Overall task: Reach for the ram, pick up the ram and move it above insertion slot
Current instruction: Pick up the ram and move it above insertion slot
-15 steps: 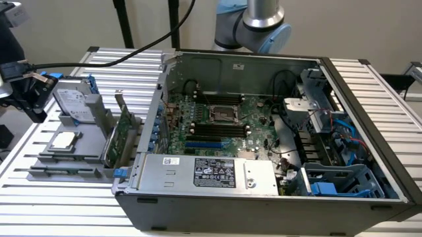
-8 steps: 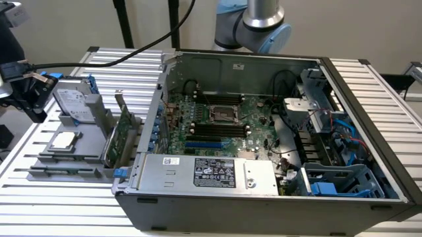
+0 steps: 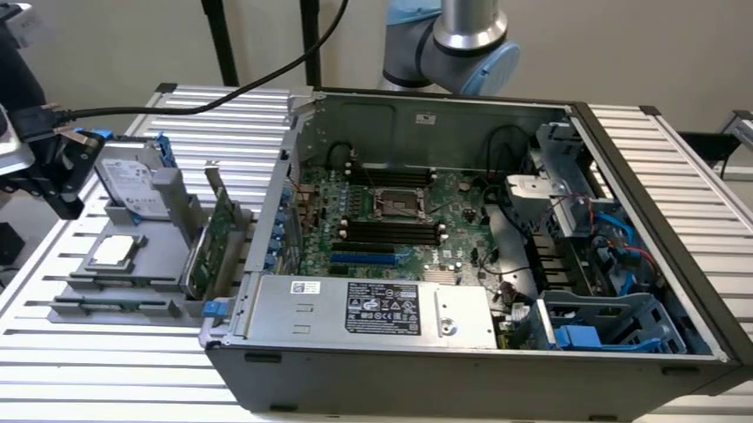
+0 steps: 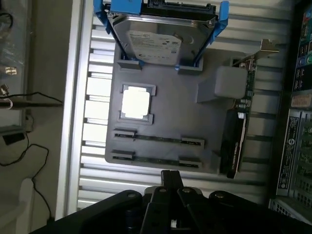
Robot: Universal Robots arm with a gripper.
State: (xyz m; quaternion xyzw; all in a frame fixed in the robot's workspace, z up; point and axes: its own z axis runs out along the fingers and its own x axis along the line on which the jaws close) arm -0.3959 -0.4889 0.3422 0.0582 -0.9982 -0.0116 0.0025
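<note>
My gripper (image 4: 169,178) is closed, its fingers pressed together with nothing between them, and it hangs above the near edge of the gray holder (image 4: 165,119) that sits on the slatted metal table (image 3: 659,159). The ram (image 4: 156,160) is in that holder: a long, thin green strip standing on edge in a pair of slotted clips, the strip closest to my fingertips. It is apart from them, not touched, lying crosswise to the line of my fingers. A second strip (image 4: 158,139) of the same kind lies parallel to it, one row further into the holder. Past those two, still on the holder, a square processor (image 4: 135,102) rests flat in its own recess. At the holder's far end a hard drive (image 4: 156,44) in a blue bracket leans up at a tilt. Along the side of the holder that faces the computer case (image 3: 471,370), a larger green expansion card (image 4: 239,131) with a metal bracket stands on edge. In the exterior view I am over the holder's outer side, the side away from the case, high above the parts. The open case stands just beside the holder, and the dark insertion slots (image 3: 389,231) on its motherboard (image 3: 447,198) lie well apart from the ram and from me.
</note>
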